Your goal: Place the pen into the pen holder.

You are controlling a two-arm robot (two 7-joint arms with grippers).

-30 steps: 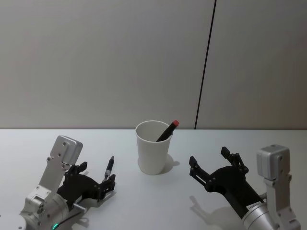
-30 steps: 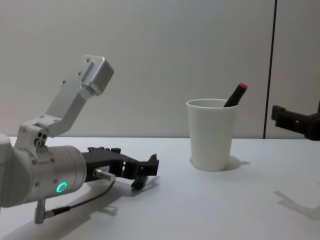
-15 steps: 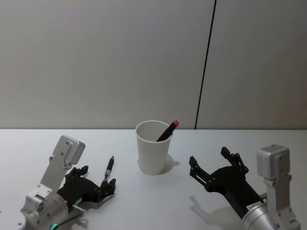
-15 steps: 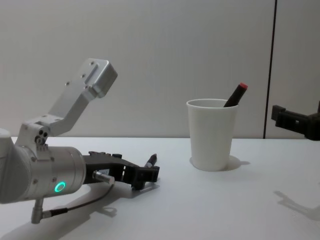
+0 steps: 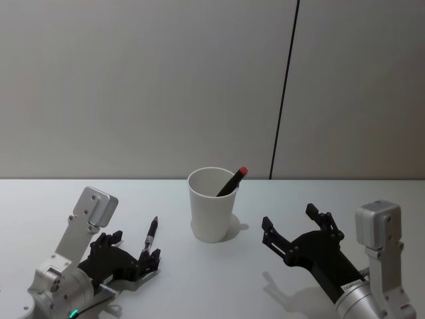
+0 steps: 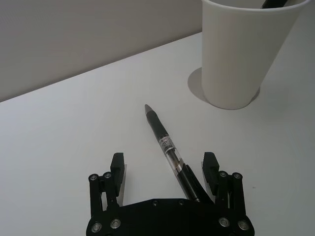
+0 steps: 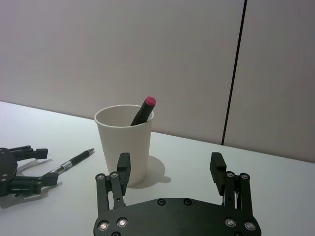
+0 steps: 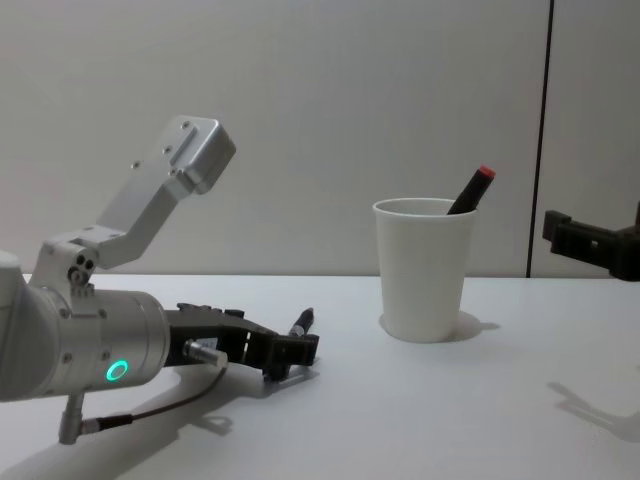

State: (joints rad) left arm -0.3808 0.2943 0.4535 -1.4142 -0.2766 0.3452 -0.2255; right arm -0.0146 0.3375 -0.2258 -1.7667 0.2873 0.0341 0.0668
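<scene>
A black and clear pen (image 5: 151,231) (image 6: 165,140) lies flat on the white table, its tip toward the back wall. My left gripper (image 5: 135,247) (image 6: 164,162) (image 8: 290,350) is low over the table and open. Its fingers straddle the pen's rear end without touching it. The pen holder (image 5: 212,206) (image 8: 425,270) (image 7: 124,142) is a white paper cup standing upright beyond the pen. A black red-capped pen (image 5: 232,181) (image 8: 470,190) leans inside it. To the right of the cup, my right gripper (image 5: 289,219) (image 7: 170,162) hovers open with nothing in it.
The white table (image 5: 199,279) runs to a plain grey wall with a dark vertical seam (image 5: 284,93). In the right wrist view, the pen on the table (image 7: 74,160) and the left gripper (image 7: 24,169) show to the cup's side.
My left gripper has drawn back slightly toward me and sunk lower, so more of the pen's tip shows ahead of its fingers. The pen, cup and right arm have not moved.
</scene>
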